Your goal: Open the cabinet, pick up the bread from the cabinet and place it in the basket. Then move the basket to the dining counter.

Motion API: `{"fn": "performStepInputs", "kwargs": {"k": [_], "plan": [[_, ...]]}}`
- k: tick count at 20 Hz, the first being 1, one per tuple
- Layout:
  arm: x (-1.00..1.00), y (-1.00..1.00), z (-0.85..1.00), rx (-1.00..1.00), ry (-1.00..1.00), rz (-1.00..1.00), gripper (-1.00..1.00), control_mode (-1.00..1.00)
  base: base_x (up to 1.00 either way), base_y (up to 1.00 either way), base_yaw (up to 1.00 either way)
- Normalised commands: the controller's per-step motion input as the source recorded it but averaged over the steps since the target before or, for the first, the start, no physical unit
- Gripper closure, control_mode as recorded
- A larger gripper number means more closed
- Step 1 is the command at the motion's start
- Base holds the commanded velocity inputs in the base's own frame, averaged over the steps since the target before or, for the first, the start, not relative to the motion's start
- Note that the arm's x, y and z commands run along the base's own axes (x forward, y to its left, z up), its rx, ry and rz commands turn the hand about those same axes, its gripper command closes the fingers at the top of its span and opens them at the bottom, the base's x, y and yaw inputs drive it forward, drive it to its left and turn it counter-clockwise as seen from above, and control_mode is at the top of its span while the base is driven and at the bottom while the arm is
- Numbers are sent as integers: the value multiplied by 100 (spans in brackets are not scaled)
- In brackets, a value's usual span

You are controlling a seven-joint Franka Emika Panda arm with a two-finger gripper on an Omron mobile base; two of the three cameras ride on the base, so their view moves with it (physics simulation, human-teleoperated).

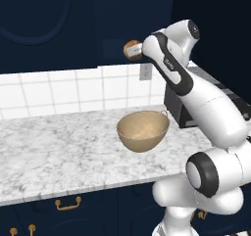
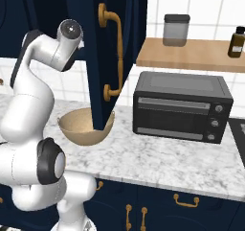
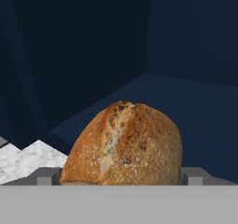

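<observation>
The bread, a golden-brown bun, sits on the dark floor inside the cabinet, near its front edge. My gripper is open, and the bun lies between its two fingertips. In the left base view the bread shows just left of my raised hand. The cabinet door stands swung open, its brass handle facing away from my arm. The tan basket rests on the marble counter below my hand; in the right base view the open door partly hides the basket. The dining counter is out of view.
A black toaster oven stands on the marble counter to the right of the basket. Above it a wooden shelf carries a grey jar and a dark bottle. Navy drawers with brass pulls run under the counter.
</observation>
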Motion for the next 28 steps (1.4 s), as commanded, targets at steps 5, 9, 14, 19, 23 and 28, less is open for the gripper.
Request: {"fn": "performStepInputs", "kwargs": {"k": [5, 9, 14, 19, 23, 28], "plan": [[-100, -11, 0, 8, 0, -5, 100, -100, 0, 0, 0], [-100, -2, -15, 11, 0, -21, 100, -100, 0, 0, 0], [-100, 0, -18, 7, 13, -27, 100, -100, 0, 0, 0], [-6, -2, -78, 8, 39, -24, 100, -100, 0, 0, 0], [24, 0, -100, 14, 34, -11, 100, -100, 0, 0, 0], [92, 0, -84, 11, 3, -2, 100, -100, 0, 0, 0]]}}
